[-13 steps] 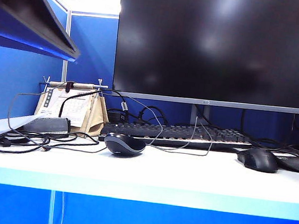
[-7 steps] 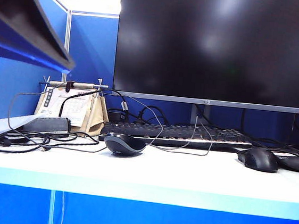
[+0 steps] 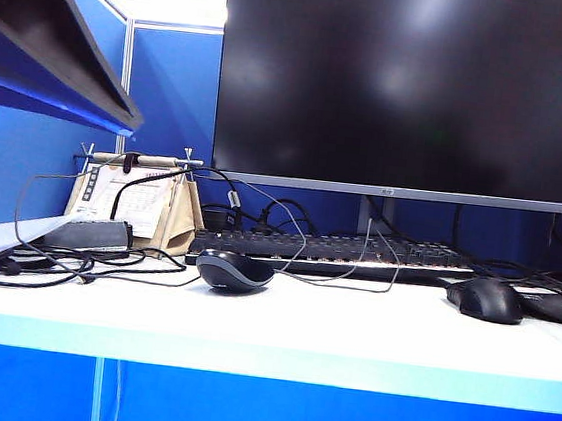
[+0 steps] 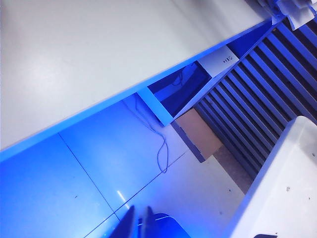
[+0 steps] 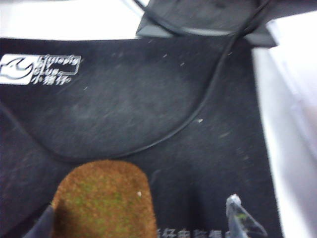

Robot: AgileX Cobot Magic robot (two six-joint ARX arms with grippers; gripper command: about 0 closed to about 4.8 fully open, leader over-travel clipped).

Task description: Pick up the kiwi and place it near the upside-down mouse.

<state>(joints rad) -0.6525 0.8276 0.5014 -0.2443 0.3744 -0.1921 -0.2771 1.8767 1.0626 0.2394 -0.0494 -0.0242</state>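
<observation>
Right wrist view puts your right gripper [image 5: 141, 218] low over the kiwi [image 5: 104, 201], its fingers [image 5: 240, 218] spread wide with the fruit between them and not yet pinched. The kiwi lies on a black mat [image 5: 148, 99] with a white logo, and a thin black cable [image 5: 198, 111] curves across the mat just beyond the fruit. From the exterior view you see the mouse [image 3: 233, 270], black with a grey band, on the white bench [image 3: 280, 316] just in front of the keyboard [image 3: 332, 251]. An all-black mouse [image 3: 487, 299] sits well to the right of it along the bench, beside the mat's edge [image 3: 557, 308]. Your left gripper is at the top left of the exterior view; its wrist camera shows the bench edge [image 4: 99, 104] and the floor, and its fingers are shut.
</observation>
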